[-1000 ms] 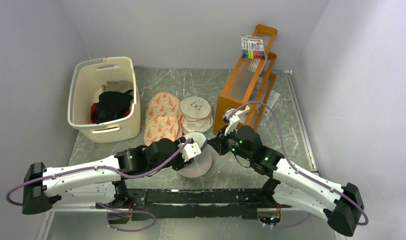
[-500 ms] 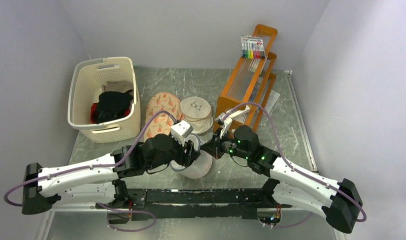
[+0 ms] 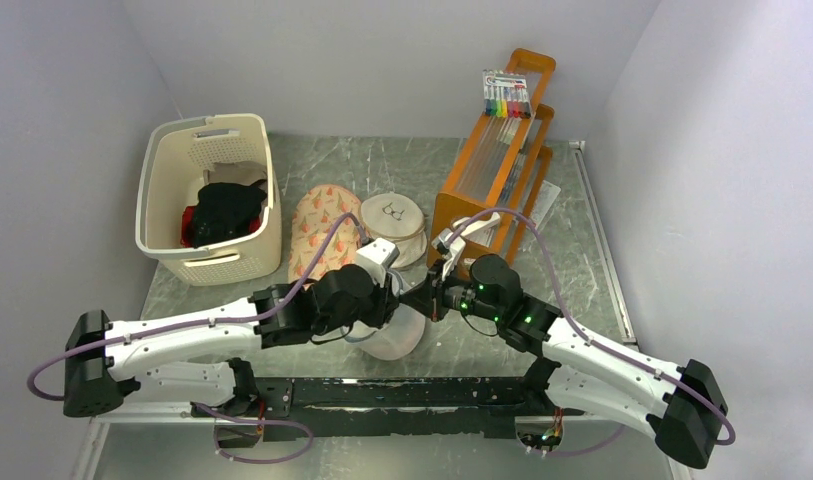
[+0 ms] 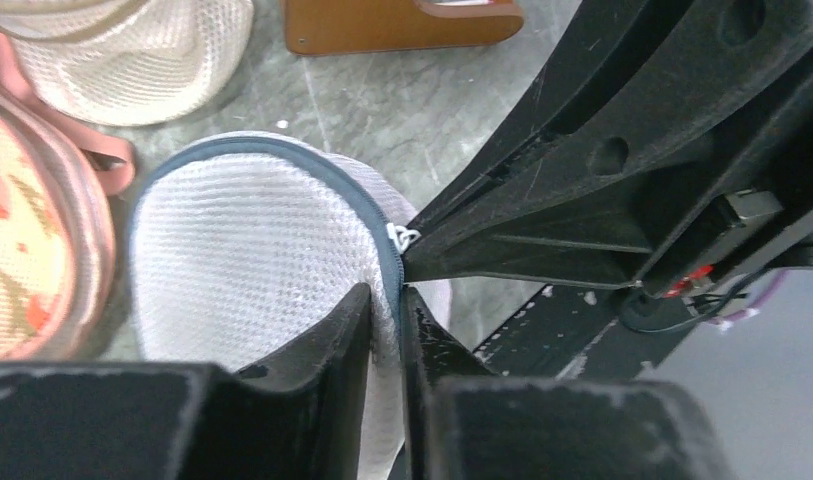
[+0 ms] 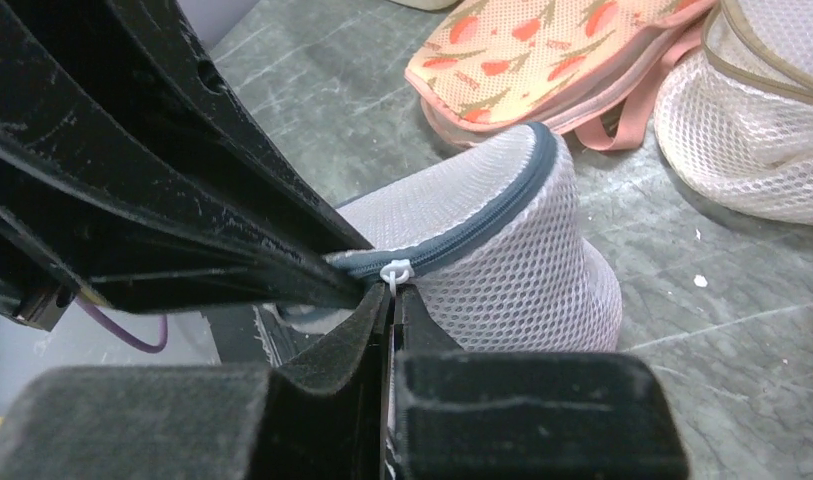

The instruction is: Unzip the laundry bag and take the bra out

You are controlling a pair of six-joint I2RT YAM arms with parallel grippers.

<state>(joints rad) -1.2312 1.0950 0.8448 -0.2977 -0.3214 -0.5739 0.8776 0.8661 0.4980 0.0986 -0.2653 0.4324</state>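
Note:
The laundry bag (image 3: 392,338) is a white mesh dome with a grey zipper rim, lying near the table's front edge between both arms. In the left wrist view my left gripper (image 4: 387,312) is shut on the laundry bag (image 4: 242,250) at its zipper rim, with mesh pinched between the jaws. Just above that pinch lies the small white zipper pull (image 5: 394,270), and my right gripper (image 5: 392,295) is shut on it. From above, the left gripper (image 3: 397,297) and the right gripper (image 3: 428,298) meet tip to tip over the bag. The bra is hidden.
A cream laundry basket (image 3: 162,190) with dark clothes stands at the back left. A peach patterned bag (image 3: 322,235) and a beige round bag with a glasses print (image 3: 394,228) lie just behind the laundry bag. At the back right stands an orange rack (image 3: 497,165).
My left gripper has moved right, over the bag toward the right gripper, and closed on the bag's rim. The right gripper has shifted slightly left, still shut.

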